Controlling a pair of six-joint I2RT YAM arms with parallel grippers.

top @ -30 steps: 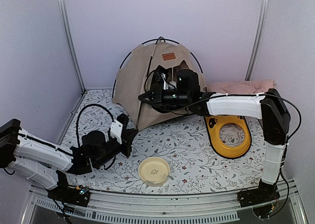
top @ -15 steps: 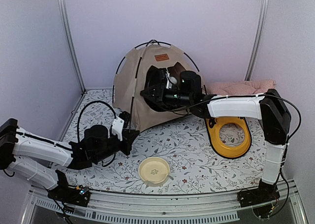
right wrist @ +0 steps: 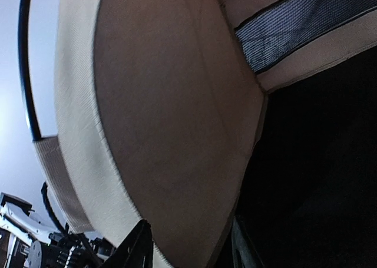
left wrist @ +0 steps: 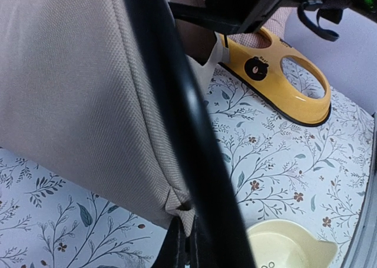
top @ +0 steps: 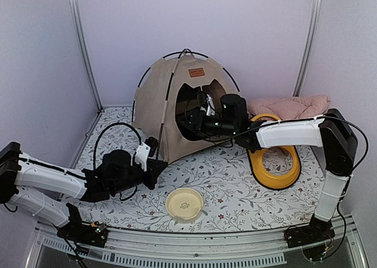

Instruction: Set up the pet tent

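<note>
One pet tent (top: 154, 103), one tray (top: 257, 160), one bowl (top: 184, 204), one cushion (top: 291, 106)

**Camera arrangement: one overview, two close views**

The top external view looks down from above and behind the arm bases over the whole table (top: 224, 179) to the pet tent (top: 156, 103) at the far side. The left wrist view hugs a black pole (left wrist: 177, 103) and faces the yellow feeder tray (left wrist: 265, 82) and cream bowl (left wrist: 283, 244), which the overview also shows. The right wrist view is tight against the tent's doorway edge, with the left arm (right wrist: 15, 221) beyond.
</note>
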